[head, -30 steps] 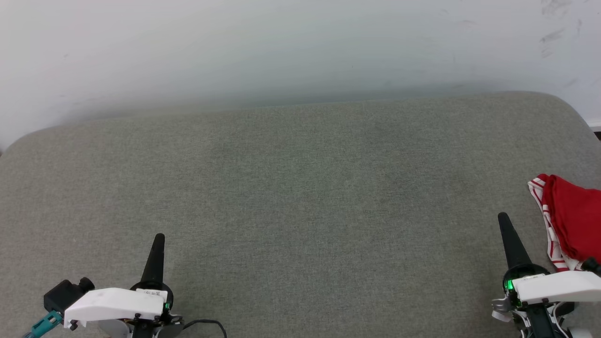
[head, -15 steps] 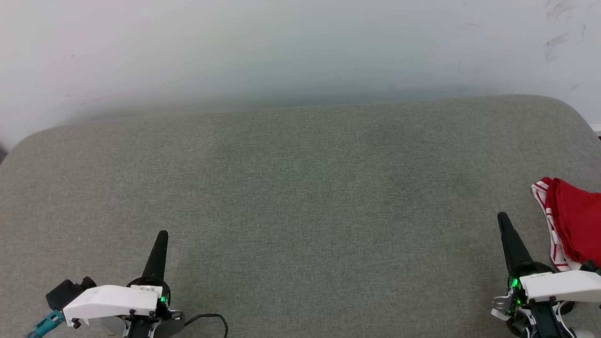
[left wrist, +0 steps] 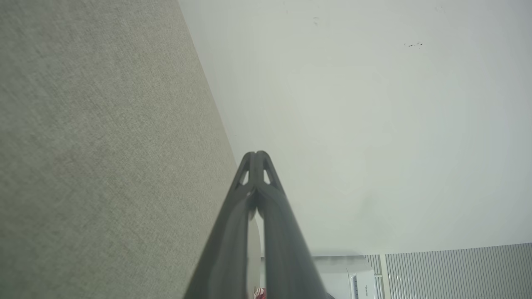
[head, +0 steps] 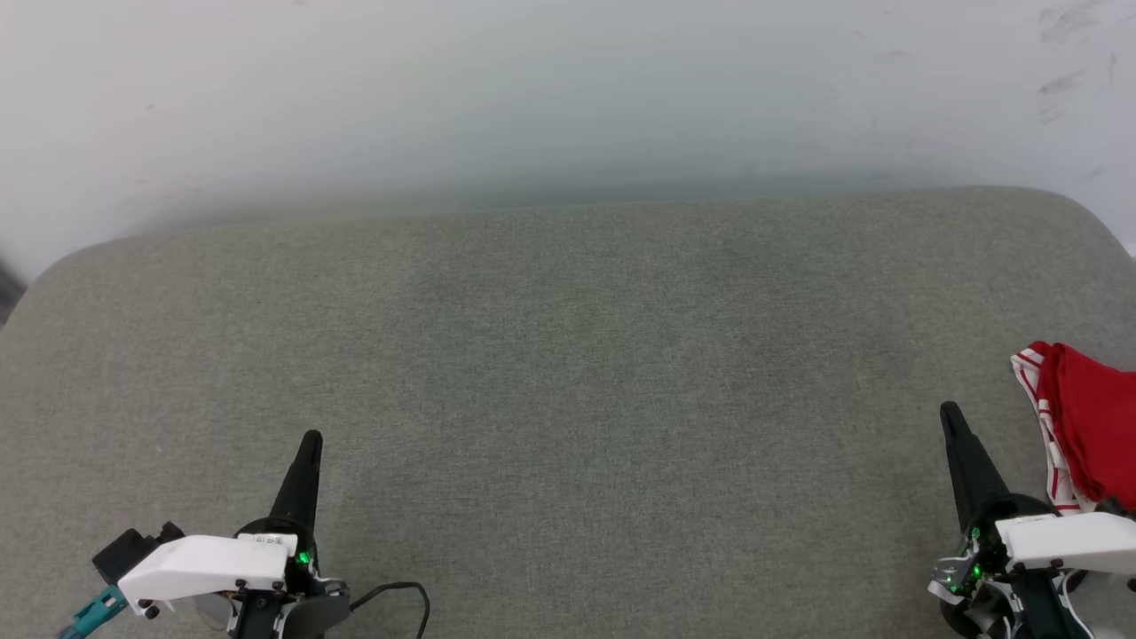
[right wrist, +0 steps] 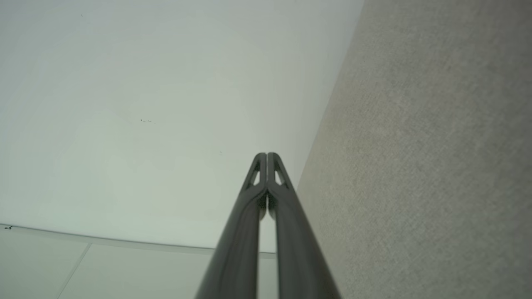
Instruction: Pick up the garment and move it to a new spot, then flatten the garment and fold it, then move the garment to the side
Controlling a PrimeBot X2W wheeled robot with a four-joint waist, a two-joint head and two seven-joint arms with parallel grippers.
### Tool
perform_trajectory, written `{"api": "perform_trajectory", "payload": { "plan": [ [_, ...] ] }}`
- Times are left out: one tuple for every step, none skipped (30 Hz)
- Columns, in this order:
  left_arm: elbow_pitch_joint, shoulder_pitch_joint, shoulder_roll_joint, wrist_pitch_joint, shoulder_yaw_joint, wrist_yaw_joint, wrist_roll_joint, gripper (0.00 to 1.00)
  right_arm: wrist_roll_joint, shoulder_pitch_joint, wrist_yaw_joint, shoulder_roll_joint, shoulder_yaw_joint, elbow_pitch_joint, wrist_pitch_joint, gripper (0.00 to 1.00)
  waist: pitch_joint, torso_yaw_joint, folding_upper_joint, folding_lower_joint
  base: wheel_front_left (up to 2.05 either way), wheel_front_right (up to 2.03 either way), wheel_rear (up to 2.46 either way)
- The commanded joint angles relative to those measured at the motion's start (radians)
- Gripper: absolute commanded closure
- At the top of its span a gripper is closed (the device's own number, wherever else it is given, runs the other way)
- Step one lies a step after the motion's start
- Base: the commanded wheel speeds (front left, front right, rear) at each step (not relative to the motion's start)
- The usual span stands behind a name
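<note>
I see both grippers pinched fully closed and empty: left gripper (head: 309, 444) at seven o'clock, right gripper (head: 954, 417) at four. The garment (head: 1087, 426) lies, seemingly bunched, on the grey cushion (head: 568, 355) at three o'clock, just beside the right gripper.

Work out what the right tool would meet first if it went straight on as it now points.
Probably the wall: the right tool, shut, points across the cushion, with the garment off to its right. Depth is unclear.
</note>
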State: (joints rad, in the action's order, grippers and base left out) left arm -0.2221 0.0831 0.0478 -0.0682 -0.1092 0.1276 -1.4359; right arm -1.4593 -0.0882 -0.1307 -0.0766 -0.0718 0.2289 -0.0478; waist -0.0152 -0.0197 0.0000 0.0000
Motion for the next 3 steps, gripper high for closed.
{"api": "perform_trajectory", "payload": {
  "plan": [
    [0.0, 0.014, 0.004, -0.005, -0.004, 0.003, -0.014, 1.0, -0.016, -0.021, 0.0, 0.004, -0.003, 0.0, -0.005, 1.0, 0.0, 0.001, 0.0, 0.0, 0.0, 0.0, 0.0],
    [-0.002, 0.015, 0.004, -0.007, -0.004, 0.003, -0.022, 1.0, -0.023, -0.021, 0.0, 0.004, -0.004, 0.0, -0.007, 1.0, 0.001, 0.001, 0.0, 0.0, 0.0, 0.0, 0.0],
    [-0.002, 0.016, 0.004, -0.008, -0.005, 0.003, -0.029, 1.0, -0.03, -0.02, 0.0, 0.005, -0.005, 0.001, -0.009, 1.0, 0.001, 0.002, 0.0, 0.0, 0.0, 0.0, 0.0]
  ]
}}
